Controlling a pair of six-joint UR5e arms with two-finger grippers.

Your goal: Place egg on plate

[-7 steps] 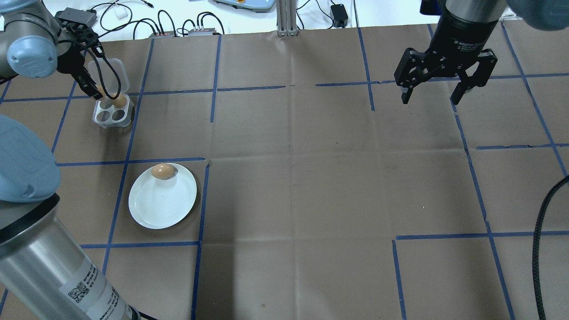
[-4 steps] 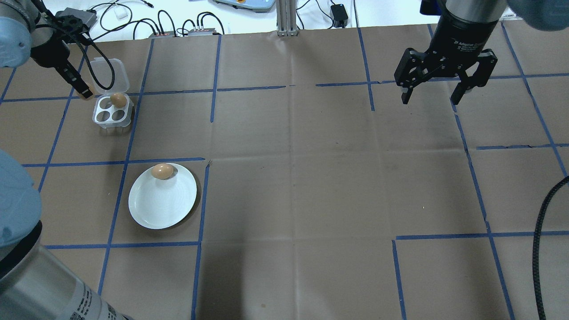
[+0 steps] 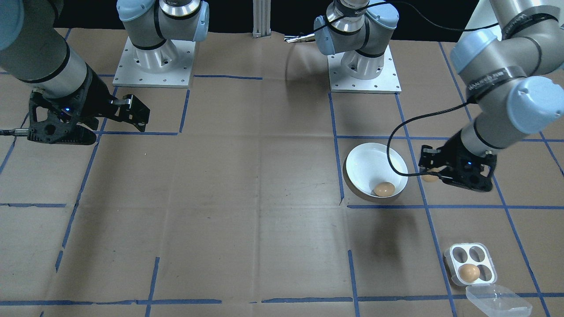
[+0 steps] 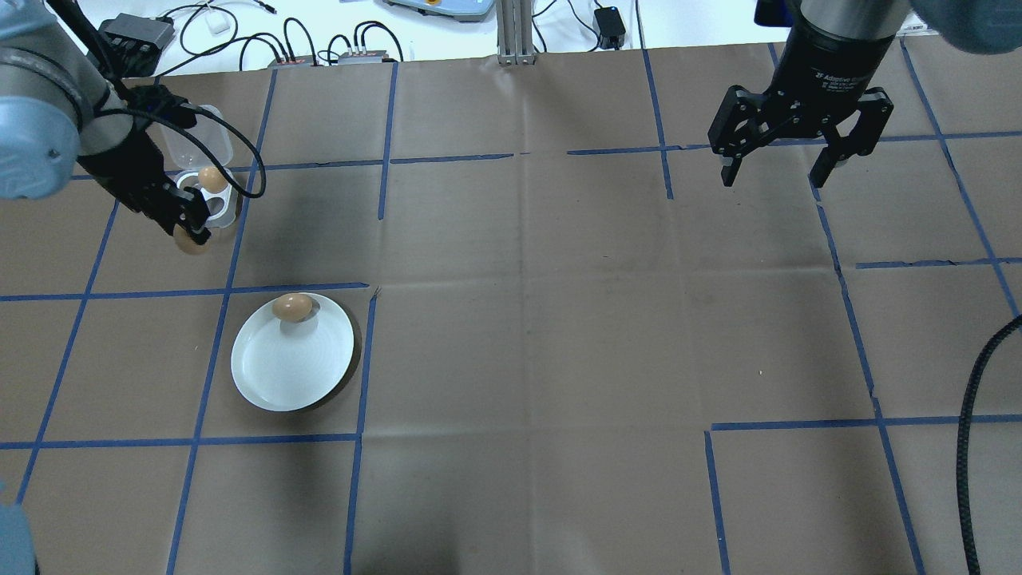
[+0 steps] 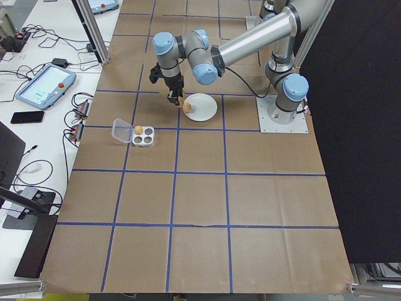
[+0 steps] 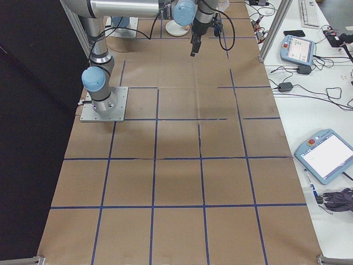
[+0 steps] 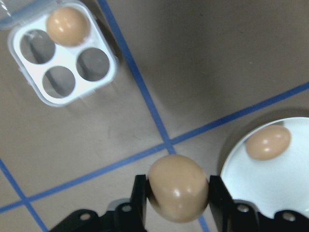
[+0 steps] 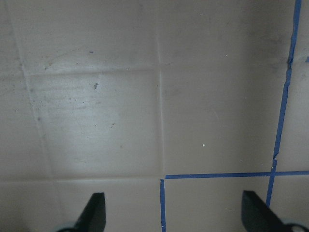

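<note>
Eggs number three on the brown paper table (image 4: pixel 559 319). One brown egg (image 7: pixel 177 187) is clamped between the two fingers of the left gripper (image 7: pixel 177 193), in the air between the egg tray (image 4: pixel 209 200) and the plate (image 4: pixel 291 371). A second egg (image 4: pixel 292 307) lies on the white plate, at its rim on the side facing the tray. A third egg (image 4: pixel 212 179) sits in one cup of the white four-cup tray, and the other three cups hold nothing; its clear lid (image 3: pixel 498 301) lies open beside it. The right gripper (image 4: pixel 801 164) hangs over the far right part of the table, well apart from these things, with its fingers spread wide and nothing between them.
</note>
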